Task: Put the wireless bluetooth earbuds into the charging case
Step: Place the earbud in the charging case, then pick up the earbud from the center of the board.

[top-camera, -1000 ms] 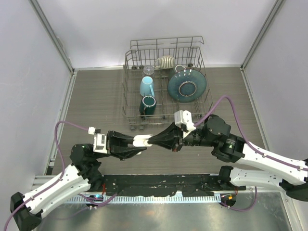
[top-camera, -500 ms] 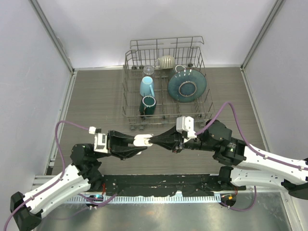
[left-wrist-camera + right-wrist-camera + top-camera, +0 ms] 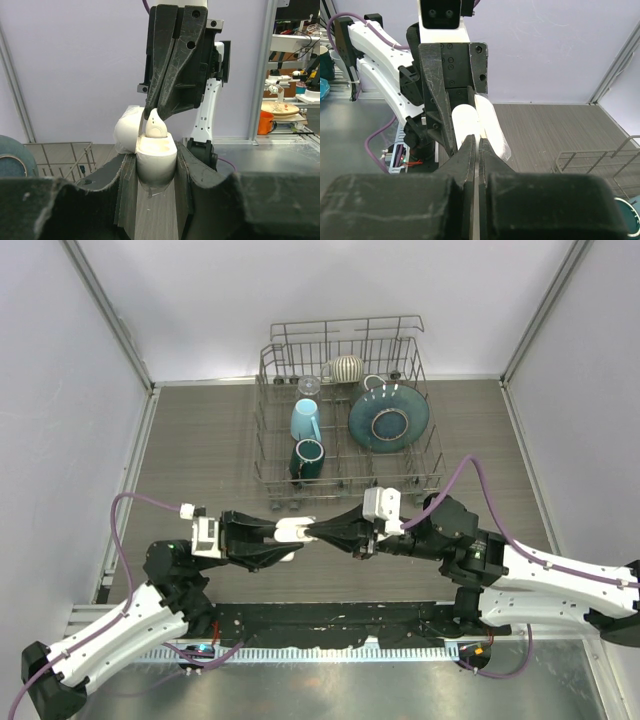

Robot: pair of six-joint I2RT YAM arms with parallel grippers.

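The white charging case (image 3: pixel 156 157) stands with its lid (image 3: pixel 125 134) swung open to the left, and my left gripper (image 3: pixel 156 167) is shut on its body. One of the wireless bluetooth earbuds (image 3: pixel 156 128) sits head-up at the case's top opening, pinched by my right gripper (image 3: pixel 151 114), which comes in level from the right. From the top, the two grippers meet tip to tip above the near table: left gripper (image 3: pixel 283 535), case (image 3: pixel 292 530), right gripper (image 3: pixel 318 532). In the right wrist view my fingertips (image 3: pixel 469 145) are pressed together in front of the case (image 3: pixel 465 122), hiding the earbud.
A wire dish rack (image 3: pixel 264 425) stands at the back centre, holding a light blue mug (image 3: pixel 305 420), a dark green mug (image 3: pixel 307 458), a teal plate (image 3: pixel 388 417) and a striped bowl (image 3: pixel 347 367). Grey walls close in both sides.
The right arm's wrist has swung a little toward the near edge while its tips stay at the case. The left arm has barely moved.
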